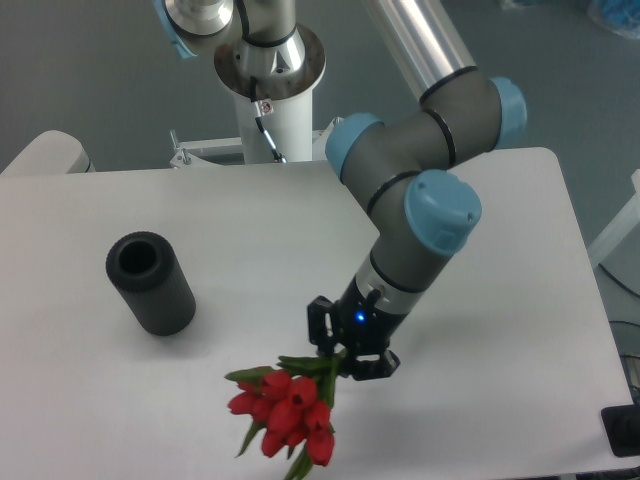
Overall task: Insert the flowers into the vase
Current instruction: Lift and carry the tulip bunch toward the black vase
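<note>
The jaws (342,360) gripped the flowers (287,415) by the stems, buds hanging low, well to the right of the vase (150,283) standing on the table (280,240). Risk: drooping buds could strike the vase rim and knock it over.

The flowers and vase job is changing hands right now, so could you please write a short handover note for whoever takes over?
Gripper: jaws shut on the flowers' stems, bunch carried with the red buds hanging at the table's front.
Flowers: in the grip, right of the vase and apart from it.
Vase: upright on the table's left side, mouth open, nothing visible inside it.
Done: flowers picked up.
Left: bring them over the vase, insert the stems, release.
</note>
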